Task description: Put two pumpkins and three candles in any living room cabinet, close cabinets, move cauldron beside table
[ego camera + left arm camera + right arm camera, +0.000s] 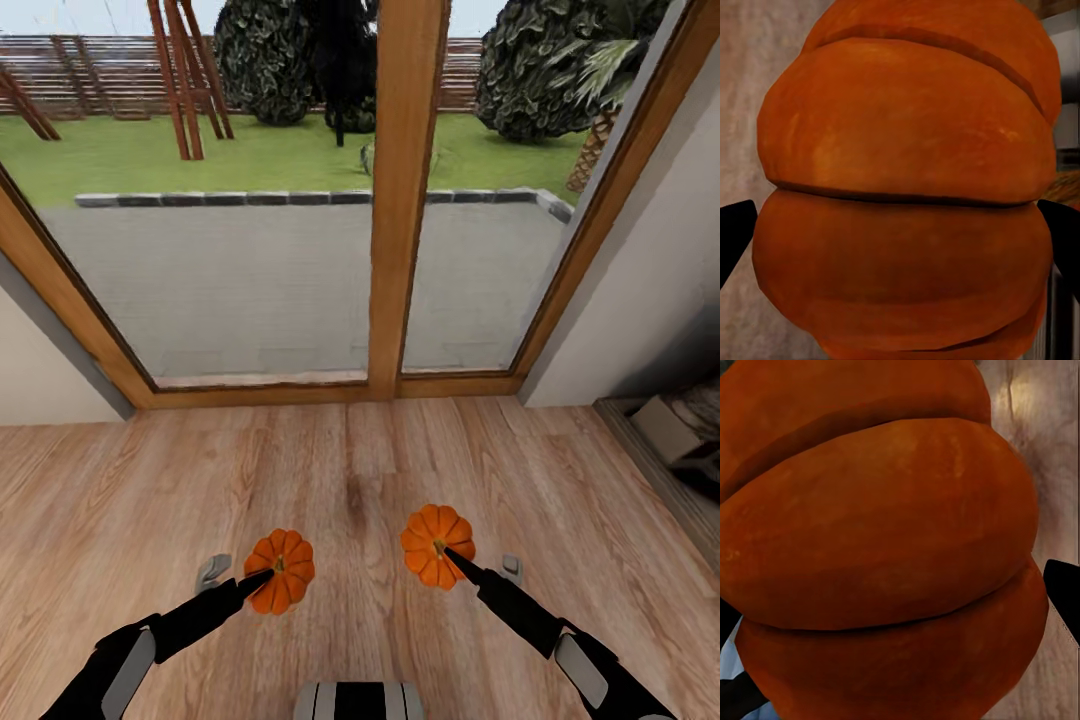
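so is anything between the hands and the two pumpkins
No. Each hand already holds one: left hand on the left pumpkin, right hand on the right pumpkin. No cabinet is in sight, so that path can't be judged.

The left pumpkin (904, 202) overflows the left wrist view at 12 and 6 o'clock, with a finger (733, 240) showing on either side. The right pumpkin (877, 555) runs past the right wrist view's edges at 9, 12 and 6 o'clock. In the head view, furniture (675, 430) at 3 o'clock (pale, boxy) is cut off and too unclear to identify, and both arms are cropped at 6 o'clock.
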Robot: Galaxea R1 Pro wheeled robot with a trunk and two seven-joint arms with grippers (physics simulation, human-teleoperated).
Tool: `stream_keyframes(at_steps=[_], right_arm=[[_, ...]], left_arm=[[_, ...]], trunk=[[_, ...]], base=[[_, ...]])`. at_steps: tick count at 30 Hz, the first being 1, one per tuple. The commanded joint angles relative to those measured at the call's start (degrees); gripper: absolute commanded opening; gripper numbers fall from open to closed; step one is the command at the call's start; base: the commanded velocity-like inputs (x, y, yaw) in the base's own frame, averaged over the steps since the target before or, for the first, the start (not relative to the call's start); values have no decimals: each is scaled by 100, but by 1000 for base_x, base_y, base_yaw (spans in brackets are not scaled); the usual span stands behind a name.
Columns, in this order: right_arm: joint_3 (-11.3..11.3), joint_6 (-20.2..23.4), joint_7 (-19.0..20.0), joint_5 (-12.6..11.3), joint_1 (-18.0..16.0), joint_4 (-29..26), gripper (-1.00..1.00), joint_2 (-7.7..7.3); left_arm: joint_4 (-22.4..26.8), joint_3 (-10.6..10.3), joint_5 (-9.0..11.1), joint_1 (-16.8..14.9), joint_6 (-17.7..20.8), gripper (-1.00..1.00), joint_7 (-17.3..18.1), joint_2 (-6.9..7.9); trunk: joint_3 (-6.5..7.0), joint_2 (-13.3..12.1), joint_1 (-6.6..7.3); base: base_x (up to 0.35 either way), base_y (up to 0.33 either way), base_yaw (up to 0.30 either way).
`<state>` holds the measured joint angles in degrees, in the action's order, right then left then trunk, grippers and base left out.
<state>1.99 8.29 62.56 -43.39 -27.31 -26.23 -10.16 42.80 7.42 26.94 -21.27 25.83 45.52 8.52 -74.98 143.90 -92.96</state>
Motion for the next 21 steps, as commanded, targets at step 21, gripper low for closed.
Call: stream_keyframes(at_steps=[21], right_arm=[[21, -29, 13, -71, -3, 128, -100, -4]], left_arm=[[-32, 4, 487, 0, 45, -100, 18, 249]], trunk=[[578, -27, 55]], base=[[0, 0, -234]])
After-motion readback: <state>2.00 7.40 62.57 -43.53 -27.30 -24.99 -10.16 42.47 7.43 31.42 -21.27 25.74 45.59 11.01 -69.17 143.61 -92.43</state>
